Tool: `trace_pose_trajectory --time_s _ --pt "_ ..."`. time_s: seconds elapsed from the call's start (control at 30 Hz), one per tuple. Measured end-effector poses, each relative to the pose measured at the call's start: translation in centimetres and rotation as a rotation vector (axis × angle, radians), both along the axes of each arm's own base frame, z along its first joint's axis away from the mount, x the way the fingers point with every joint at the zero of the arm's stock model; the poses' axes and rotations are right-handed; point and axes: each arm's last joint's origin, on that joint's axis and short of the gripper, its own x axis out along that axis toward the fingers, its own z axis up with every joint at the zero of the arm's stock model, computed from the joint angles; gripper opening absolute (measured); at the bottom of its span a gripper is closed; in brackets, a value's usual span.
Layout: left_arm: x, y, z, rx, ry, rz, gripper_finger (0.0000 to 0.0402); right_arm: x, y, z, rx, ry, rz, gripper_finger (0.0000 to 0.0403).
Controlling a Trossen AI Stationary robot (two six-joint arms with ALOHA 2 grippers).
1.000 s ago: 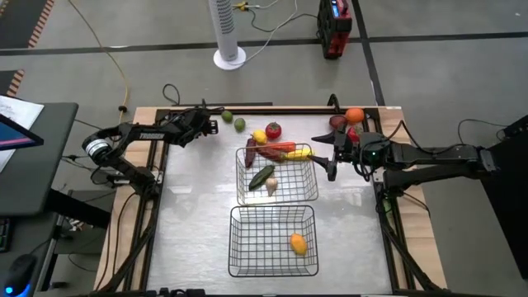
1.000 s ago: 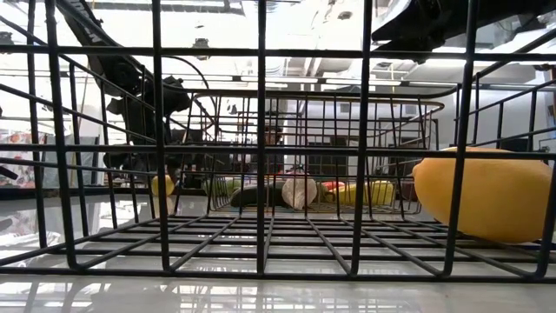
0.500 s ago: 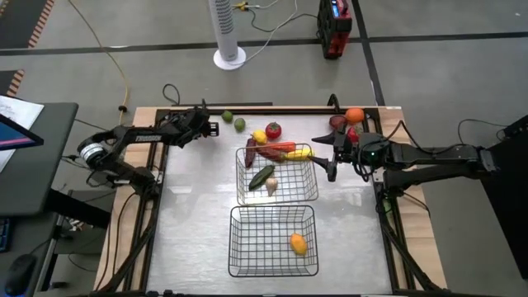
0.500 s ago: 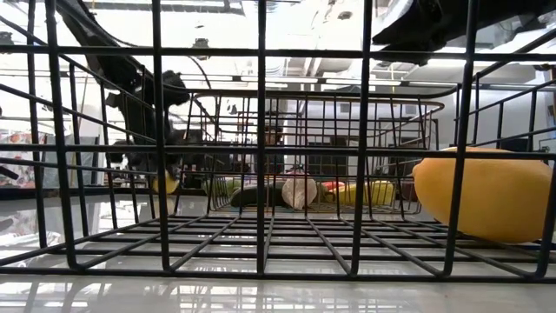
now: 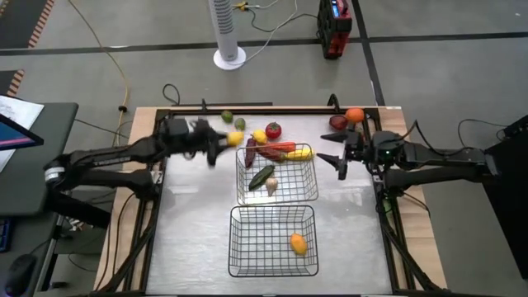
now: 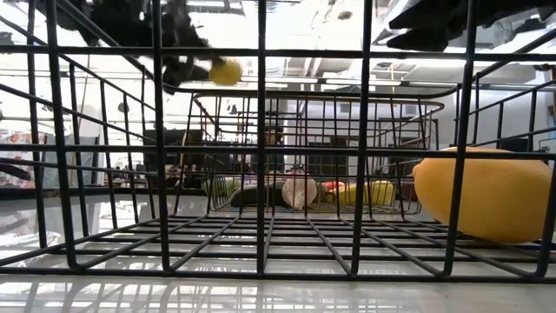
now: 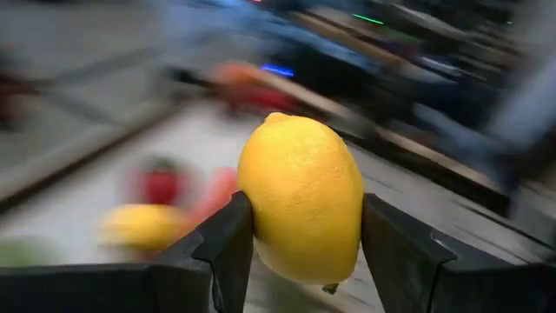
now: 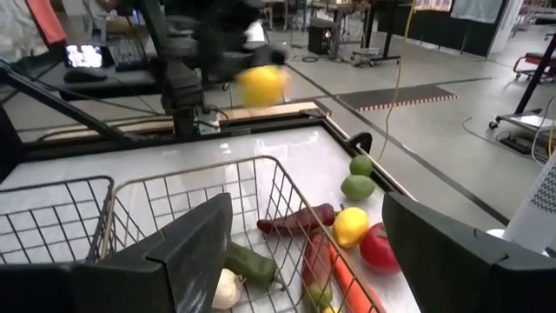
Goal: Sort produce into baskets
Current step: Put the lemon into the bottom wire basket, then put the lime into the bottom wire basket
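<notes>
— So where do we find the lemon [image 7: 301, 207] just now?

— Clamped between the two fingers [image 7: 228, 248] of the left gripper [image 5: 221, 144]. In the left wrist view we see one dark finger pressed to each flank of it, its nubbed end pointing away from the wrist. It is off the desk [image 5: 194, 223]: from the low view it hangs high, above the top rim of the far basket [image 5: 276, 173].

— And seen from above?

— The left gripper sits just beside the far basket's left back corner, the lemon at its tip, not yet over the mesh. That basket holds a cucumber [image 5: 262, 176], a garlic bulb [image 5: 271, 187], a red pepper [image 5: 276, 148] and a corn cob [image 5: 299, 153] across its back edge. The near basket [image 5: 273, 240] holds one orange-yellow fruit [image 5: 298, 243] — it fills the right side of the low view.

— What do we make of the right gripper [image 5: 341, 154]?

— It hovers just off the far basket's right side, fingers spread wide apart with nothing between them. Its wrist camera looks across the basket at the lifted lemon.

— What lies loose on the desk?

— Behind the far basket we count two limes [image 8: 358, 176], a second lemon [image 5: 259, 136] and a tomato [image 5: 273, 129]; at the back right corner, an orange [image 5: 354, 115] and an apple [image 5: 338, 122].
</notes>
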Motion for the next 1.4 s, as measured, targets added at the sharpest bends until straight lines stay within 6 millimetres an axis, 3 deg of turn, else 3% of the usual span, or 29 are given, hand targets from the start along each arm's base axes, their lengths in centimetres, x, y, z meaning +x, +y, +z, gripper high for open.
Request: trace_pose_trajectory --time_s 0.13,0.37,0.5,0.6,0.93,1.03,1.2,1.4 --pt "1.2 -4.5 -0.3 -0.014 0.012 -0.254 0.0176 -0.1 0.0 0.1 0.004 -0.007 -0.001 0.0324" --pt "2.8 -10.9 -2.1 -0.049 0.083 -0.522 0.0188 0.3 -0.1 -0.3 0.025 0.019 -0.01 0.0324" --pt "3.4 -13.5 -3.5 -0.069 0.138 -0.581 0.0194 0.3 -0.1 -0.5 0.024 0.037 -0.022 0.0324" --pt "3.8 -14.2 -4.1 -0.083 0.173 -0.536 0.0204 0.4 -0.2 -0.6 0.022 0.041 -0.039 0.0324" --pt "5.0 -14.4 -2.5 0.023 0.215 -0.518 0.0288 0.4 -0.2 -0.6 0.022 0.047 -0.041 0.0324" --pt "5.1 -13.5 -1.0 0.115 0.27 -0.367 0.0291 0.4 -0.2 -0.6 0.022 0.048 -0.041 0.0324" --pt "4.4 -10.3 0.4 0.262 0.354 0.011 0.0282 0.4 -0.2 -0.7 0.023 0.049 -0.041 0.0324" --pt "3.5 -3.3 -0.1 0.287 0.513 0.219 0.0263 0.4 -0.2 -0.7 0.023 0.049 -0.041 0.0324"
